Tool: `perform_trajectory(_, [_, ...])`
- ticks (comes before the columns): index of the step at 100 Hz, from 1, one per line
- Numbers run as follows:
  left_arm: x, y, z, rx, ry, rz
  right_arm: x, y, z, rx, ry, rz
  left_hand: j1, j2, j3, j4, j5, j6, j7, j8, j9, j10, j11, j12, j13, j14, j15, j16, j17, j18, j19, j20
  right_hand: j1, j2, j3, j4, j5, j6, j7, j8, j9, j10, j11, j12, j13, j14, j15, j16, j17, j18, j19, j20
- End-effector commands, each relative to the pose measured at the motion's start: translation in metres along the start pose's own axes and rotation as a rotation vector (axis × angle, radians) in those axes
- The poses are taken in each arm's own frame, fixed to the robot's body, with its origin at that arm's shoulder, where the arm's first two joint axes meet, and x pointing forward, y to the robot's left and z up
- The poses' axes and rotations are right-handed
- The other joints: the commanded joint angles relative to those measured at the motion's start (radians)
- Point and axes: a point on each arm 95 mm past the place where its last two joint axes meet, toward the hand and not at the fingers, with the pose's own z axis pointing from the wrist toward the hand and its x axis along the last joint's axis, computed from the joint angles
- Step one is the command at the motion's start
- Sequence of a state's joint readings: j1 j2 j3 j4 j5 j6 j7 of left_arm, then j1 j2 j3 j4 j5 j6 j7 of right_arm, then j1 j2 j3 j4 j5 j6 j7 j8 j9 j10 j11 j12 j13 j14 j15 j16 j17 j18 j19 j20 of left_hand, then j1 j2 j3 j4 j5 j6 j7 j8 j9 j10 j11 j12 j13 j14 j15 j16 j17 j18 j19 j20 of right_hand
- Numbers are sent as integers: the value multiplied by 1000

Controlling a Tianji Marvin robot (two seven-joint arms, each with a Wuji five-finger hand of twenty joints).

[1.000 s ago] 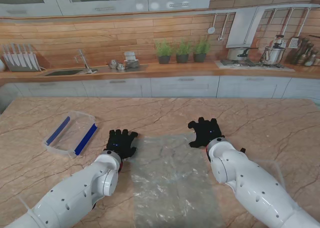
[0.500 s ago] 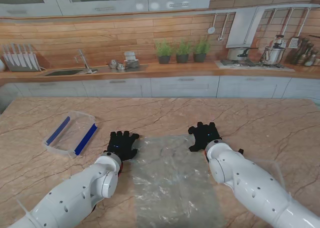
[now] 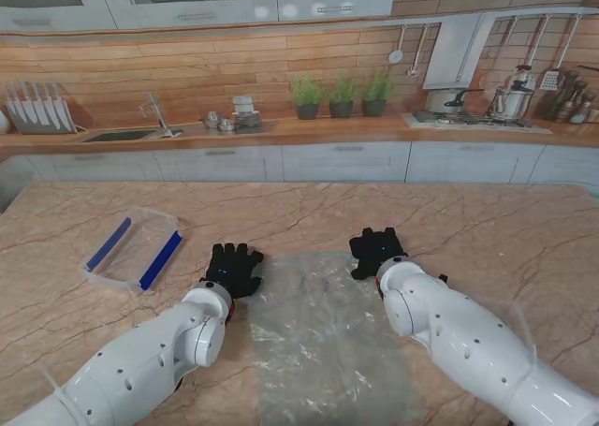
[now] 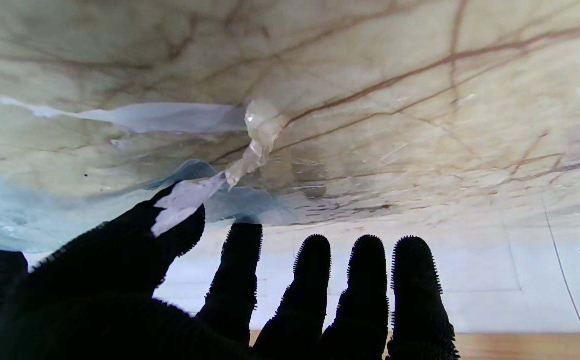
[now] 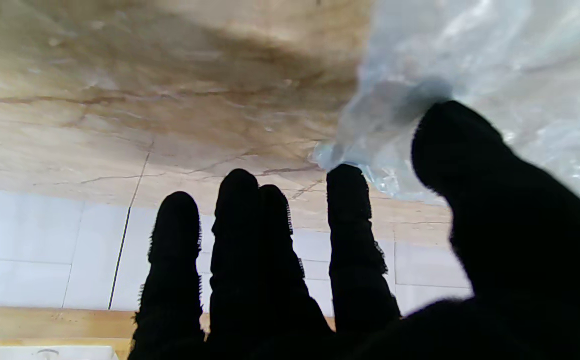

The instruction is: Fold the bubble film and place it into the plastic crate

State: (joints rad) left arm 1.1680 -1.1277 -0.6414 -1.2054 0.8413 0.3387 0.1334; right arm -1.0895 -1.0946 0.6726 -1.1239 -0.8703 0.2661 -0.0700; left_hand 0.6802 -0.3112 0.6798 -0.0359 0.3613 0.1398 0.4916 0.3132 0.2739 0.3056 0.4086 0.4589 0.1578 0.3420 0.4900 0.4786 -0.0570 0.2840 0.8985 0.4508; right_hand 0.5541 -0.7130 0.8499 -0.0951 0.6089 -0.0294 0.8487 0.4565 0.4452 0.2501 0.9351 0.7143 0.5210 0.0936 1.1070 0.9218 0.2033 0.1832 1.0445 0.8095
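Our right hand slid inward onto the bubble film's far corner; both hands splayed, holding nothing; pinch comes next.

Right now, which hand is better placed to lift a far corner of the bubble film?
Left hand: its thumb lies against a raised corner of the bubble film. Right hand is spread on its corner.

Crate left of film
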Motion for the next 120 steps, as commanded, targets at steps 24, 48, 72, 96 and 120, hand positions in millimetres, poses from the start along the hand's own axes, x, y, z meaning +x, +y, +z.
perform_trajectory(24, [2, 24, -2, -58, 17, 42, 8, -33, -13, 88, -12, 62, 154, -295, 83, -121, 183, -40, 478, 245, 150, -44, 64, 9, 31, 0, -1, -10, 6, 26, -3, -3, 212, 20, 36, -10, 184, -159, 189, -20, 81, -1, 11, -26, 45, 23, 3, -23, -5, 28, 23, -12])
perform_trajectory(48, [5, 24, 0, -15, 32, 29, 12, -30, -20, 76, -15, 146, 209, -284, 143, -113, 132, -79, 712, 374, 346, -52, 97, -7, 200, -7, 59, -8, 79, 35, 65, 32, 220, 44, 22, -2, 167, -157, 193, 9, 184, -6, -11, -61, 85, 49, -14, -45, 18, 37, 33, -13])
perform_trajectory(72, [9, 17, -1, 84, 22, -109, 13, -26, -24, 74, -43, 305, 205, -258, 213, -92, 72, -84, 736, 451, 706, -74, 143, 87, 528, 15, 251, 0, 309, 71, 275, 152, 232, 82, 16, 0, 138, -171, 186, 61, 344, 8, -69, -145, 140, 84, -38, -73, 38, 50, 61, -12])
perform_trajectory(96, [12, 11, 3, 121, 24, -251, 14, -21, -25, 60, -51, 431, 278, -240, 202, -112, 154, -71, 662, 310, 771, -88, 162, 250, 565, 0, 326, 64, 319, 85, 287, 168, 259, 150, 58, -39, 123, -172, 170, 91, 464, 8, -106, -205, 208, 100, -46, -91, 63, 67, 79, -18])
perform_trajectory(120, [8, -4, 8, 163, 31, -285, 17, -14, -24, 14, -58, 541, 312, -206, 170, -132, 172, -65, 658, 240, 741, -105, 143, 339, 537, -14, 323, 104, 304, 80, 253, 153, 275, 163, 102, -59, 127, -151, 166, 93, 520, 7, -108, -227, 254, 102, -40, -97, 88, 76, 98, -20])
